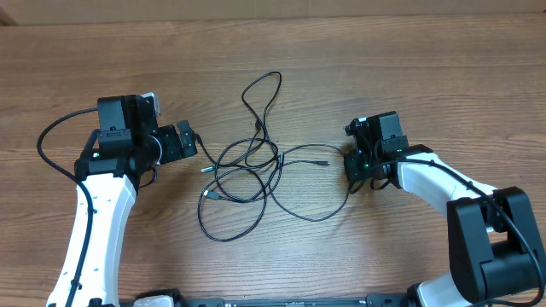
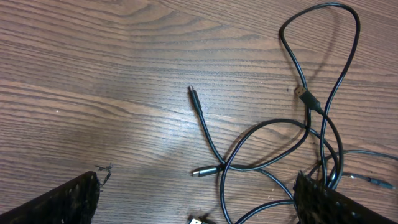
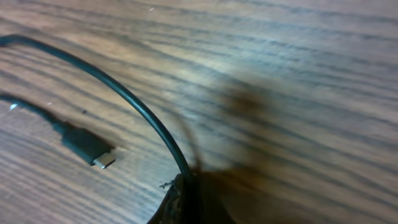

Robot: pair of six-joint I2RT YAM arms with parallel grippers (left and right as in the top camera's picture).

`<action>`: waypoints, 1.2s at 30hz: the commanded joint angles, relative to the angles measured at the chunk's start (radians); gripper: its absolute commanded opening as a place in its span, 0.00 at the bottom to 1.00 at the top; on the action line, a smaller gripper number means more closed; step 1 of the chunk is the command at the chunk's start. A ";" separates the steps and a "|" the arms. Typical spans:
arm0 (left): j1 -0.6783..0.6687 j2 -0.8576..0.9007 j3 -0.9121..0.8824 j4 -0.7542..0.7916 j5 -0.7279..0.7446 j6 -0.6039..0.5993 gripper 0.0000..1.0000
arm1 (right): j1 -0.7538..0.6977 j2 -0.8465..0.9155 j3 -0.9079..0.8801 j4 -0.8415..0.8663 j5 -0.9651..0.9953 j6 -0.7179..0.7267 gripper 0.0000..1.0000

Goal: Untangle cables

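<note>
The cables (image 1: 256,166) lie tangled in black loops at the middle of the wooden table, with one loop (image 1: 266,89) reaching toward the far side. My left gripper (image 1: 194,145) stands open at the tangle's left edge; in the left wrist view its two fingertips (image 2: 68,199) flank a silver-tipped plug (image 2: 205,170) and crossing cords (image 2: 267,134). My right gripper (image 1: 351,166) is shut on the right-hand cable loop. In the right wrist view that cable (image 3: 134,102) runs straight into the closed pads (image 3: 186,199), with a loose plug (image 3: 87,146) lying to the left.
The thicker arm wire (image 1: 51,136) curves out left of the left arm. Bare wood table (image 1: 426,68) surrounds the tangle on all sides.
</note>
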 commanded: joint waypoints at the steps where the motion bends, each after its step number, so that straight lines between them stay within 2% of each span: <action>1: -0.002 -0.009 0.004 0.002 -0.009 0.022 0.99 | 0.007 0.021 -0.007 -0.018 -0.044 0.003 0.04; 8: -0.002 -0.009 0.004 0.002 -0.009 0.022 1.00 | 0.007 0.011 -0.006 -0.086 -0.044 0.010 0.04; 17: -0.002 -0.009 0.004 0.002 -0.009 0.022 0.99 | 0.007 -0.105 0.086 -0.320 -0.047 0.033 0.04; 29: -0.002 -0.009 0.004 0.002 -0.009 0.022 0.99 | 0.007 -0.409 0.283 -0.722 -0.047 0.036 0.04; 36: -0.002 -0.009 0.004 0.002 -0.009 0.022 1.00 | 0.007 -0.620 0.387 -0.812 -0.047 0.032 0.04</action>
